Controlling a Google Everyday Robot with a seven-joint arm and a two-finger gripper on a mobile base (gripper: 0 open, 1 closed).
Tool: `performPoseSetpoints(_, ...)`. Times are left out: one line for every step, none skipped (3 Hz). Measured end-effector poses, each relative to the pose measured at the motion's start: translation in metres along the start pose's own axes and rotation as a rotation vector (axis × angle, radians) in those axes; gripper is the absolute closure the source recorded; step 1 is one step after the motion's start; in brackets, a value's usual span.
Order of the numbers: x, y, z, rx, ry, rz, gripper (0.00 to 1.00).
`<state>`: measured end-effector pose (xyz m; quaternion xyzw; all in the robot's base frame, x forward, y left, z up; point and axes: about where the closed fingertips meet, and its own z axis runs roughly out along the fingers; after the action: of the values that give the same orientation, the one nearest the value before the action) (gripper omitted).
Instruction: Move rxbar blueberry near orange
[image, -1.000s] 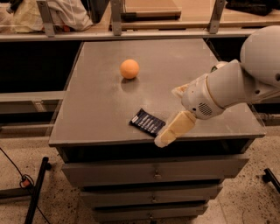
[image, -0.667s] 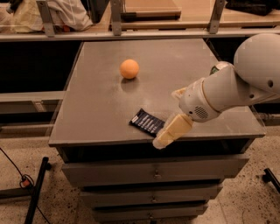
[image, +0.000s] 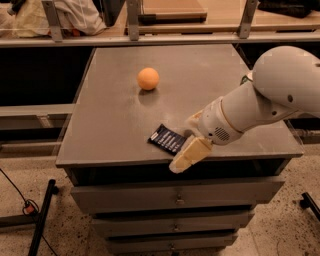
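The rxbar blueberry (image: 167, 139), a flat dark navy wrapper with pale print, lies near the front edge of the grey cabinet top (image: 115, 125). The orange (image: 148, 78) sits further back, left of centre, well apart from the bar. My gripper (image: 183, 143) is low over the bar's right end. It is open, with one pale finger (image: 189, 154) reaching past the front edge and the other behind the bar. The bar's right end is hidden by the finger. The bar rests on the top.
A bit of a green can (image: 246, 78) shows behind my white arm (image: 270, 95) at the right. Drawers (image: 175, 200) front the cabinet. A rail and shelf (image: 150, 37) run along the back. A black stand leg (image: 42, 210) is on the floor at left.
My arm has shifted slightly to the left and down toward the bar's right end. The bar and the orange have not moved.
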<state>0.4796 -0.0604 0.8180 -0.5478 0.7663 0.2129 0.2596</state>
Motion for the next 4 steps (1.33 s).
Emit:
performPoseSetpoints(0.0000, 0.0068, 0.0072, -0.038, 0.002, -0.009, 0.41)
performPoseSetpoints(-0.0008, 0.0100, 0.0093, -0.055, 0.005, -0.016, 0.63)
performPoseSetpoints(-0.0019, 0.0101, 0.0079, -0.055, 0.005, -0.016, 0.87)
performPoseSetpoints(-0.0020, 0.0101, 0.0077, -0.055, 0.005, -0.016, 1.00)
